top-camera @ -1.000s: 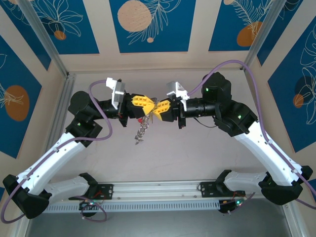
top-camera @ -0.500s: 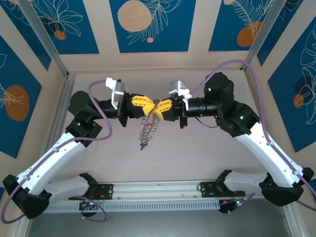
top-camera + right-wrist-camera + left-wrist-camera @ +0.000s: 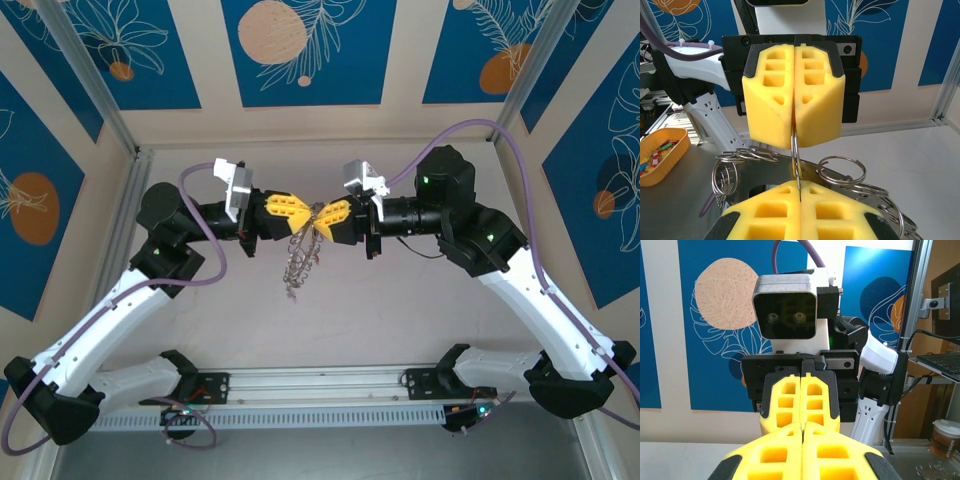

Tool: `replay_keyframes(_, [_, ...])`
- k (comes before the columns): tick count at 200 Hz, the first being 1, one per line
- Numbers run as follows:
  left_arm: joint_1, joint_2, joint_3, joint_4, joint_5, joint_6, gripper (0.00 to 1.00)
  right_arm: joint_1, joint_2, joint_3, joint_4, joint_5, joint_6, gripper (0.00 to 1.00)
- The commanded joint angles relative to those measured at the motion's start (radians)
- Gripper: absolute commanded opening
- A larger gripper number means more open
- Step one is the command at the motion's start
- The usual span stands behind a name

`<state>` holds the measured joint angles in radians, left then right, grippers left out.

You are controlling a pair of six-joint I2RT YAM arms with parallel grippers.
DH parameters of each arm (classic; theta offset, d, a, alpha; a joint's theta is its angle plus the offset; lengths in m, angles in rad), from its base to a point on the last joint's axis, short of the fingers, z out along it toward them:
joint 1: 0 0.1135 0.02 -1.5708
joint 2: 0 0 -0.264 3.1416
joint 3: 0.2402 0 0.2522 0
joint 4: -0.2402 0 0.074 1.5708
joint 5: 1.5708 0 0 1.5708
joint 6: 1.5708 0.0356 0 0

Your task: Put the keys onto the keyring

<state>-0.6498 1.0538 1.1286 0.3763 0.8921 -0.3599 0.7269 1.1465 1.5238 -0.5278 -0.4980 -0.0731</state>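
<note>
Left gripper [image 3: 304, 212] and right gripper [image 3: 326, 215] are held raised, level, tip to tip. Large silver-grey looped metal keyring [image 3: 298, 256] is clamped by both and hangs beneath.

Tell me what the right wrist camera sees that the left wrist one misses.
Right wrist view: the keyring, clamped edge-on by the left gripper and right gripper, wire loops round its rim, and an orange bowl of coloured bits. Left wrist view: the other arm's camera box and a plastic cup. Both: those two grippers, shut, yellow tips meeting.

Silver looped keyring [image 3: 298, 252] hangs mid-air, vert.
</note>
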Motion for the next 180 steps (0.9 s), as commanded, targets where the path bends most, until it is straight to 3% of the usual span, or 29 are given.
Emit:
replay_keyframes(1, [0.013,-0.032,0.044,-0.013,0.053,0.025,0.00,-0.016,-0.018,0.021,0.015,0.006,0.024,0.05])
replay_keyframes(68, [0.022,-0.034,0.054,-0.037,0.065,0.032,0.00,-0.017,-0.043,0.023,0.024,-0.008,0.032,0.05])
replay_keyframes(180, [0.022,-0.008,0.036,0.103,0.080,-0.059,0.00,-0.016,0.014,0.009,0.048,-0.039,0.068,0.03])
